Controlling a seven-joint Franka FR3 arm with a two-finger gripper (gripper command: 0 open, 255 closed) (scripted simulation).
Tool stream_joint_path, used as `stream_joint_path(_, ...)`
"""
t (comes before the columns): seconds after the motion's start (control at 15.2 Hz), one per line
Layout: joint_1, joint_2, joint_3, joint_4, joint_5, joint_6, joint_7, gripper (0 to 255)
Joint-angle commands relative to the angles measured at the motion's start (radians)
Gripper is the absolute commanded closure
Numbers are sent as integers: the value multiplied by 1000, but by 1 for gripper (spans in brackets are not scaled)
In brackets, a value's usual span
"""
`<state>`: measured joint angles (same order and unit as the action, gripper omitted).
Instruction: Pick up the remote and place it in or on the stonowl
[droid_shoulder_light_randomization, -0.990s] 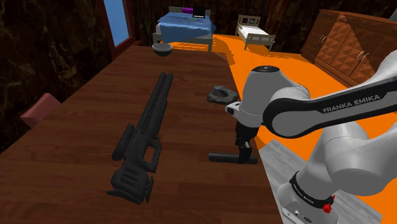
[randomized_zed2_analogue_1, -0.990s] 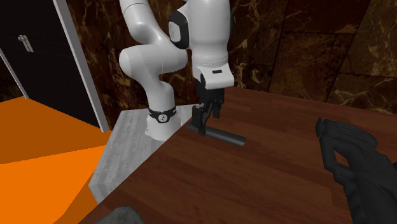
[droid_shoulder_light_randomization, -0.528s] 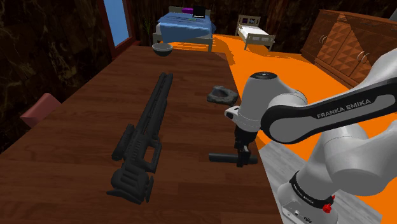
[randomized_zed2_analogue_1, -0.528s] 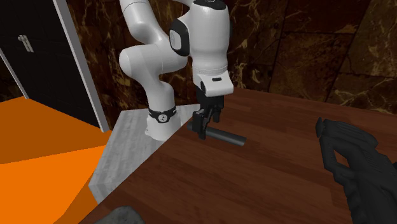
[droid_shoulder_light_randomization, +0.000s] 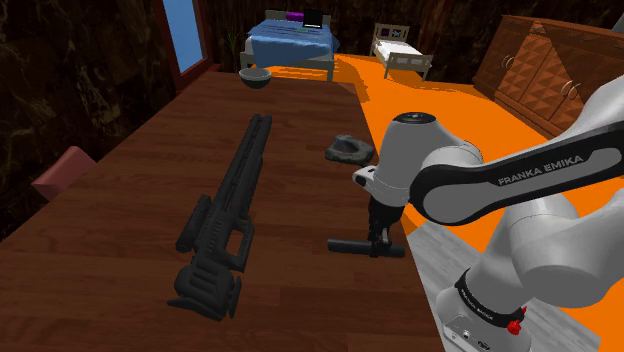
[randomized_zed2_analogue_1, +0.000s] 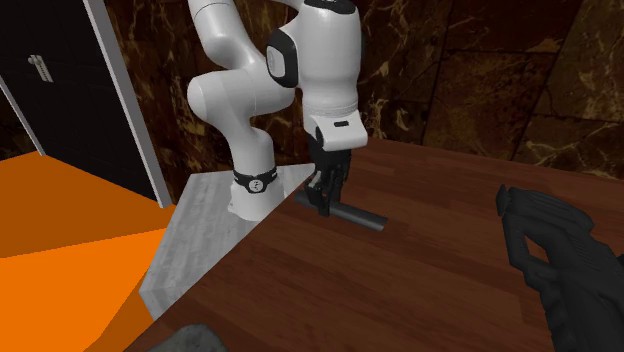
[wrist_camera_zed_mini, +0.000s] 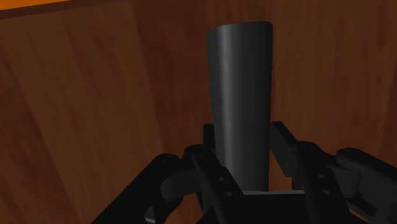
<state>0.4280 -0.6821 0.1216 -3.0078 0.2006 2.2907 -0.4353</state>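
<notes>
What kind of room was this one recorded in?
Probably a bedroom in a house: a blue-covered bed and a small white bed stand at the far end, wooden cabinets line one wall, and a long dark wooden table takes up the foreground.

On the table, remote near the stand.

- "FRANKA EMIKA": maker's name in white capitals, one line, on the dark band along a white link of the arm. It is read in the shoulder view and slants upward toward that view's right.
- Base collar: dark ring at the foot of the arm, with a short row of pale lettering in the shoulder view, too small to read.
- Same collar in the second exterior view: a small white round mark, not legible.
</notes>
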Motion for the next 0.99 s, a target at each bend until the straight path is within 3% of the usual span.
stream_joint_path(0.0,2,3,1,-2,3,1,0,255)
stream_joint_path(0.26,2,0,0,-4,1,0,-1,255)
stream_joint_path(0.92,-10,-120,-12,78,-24,-201,15,255)
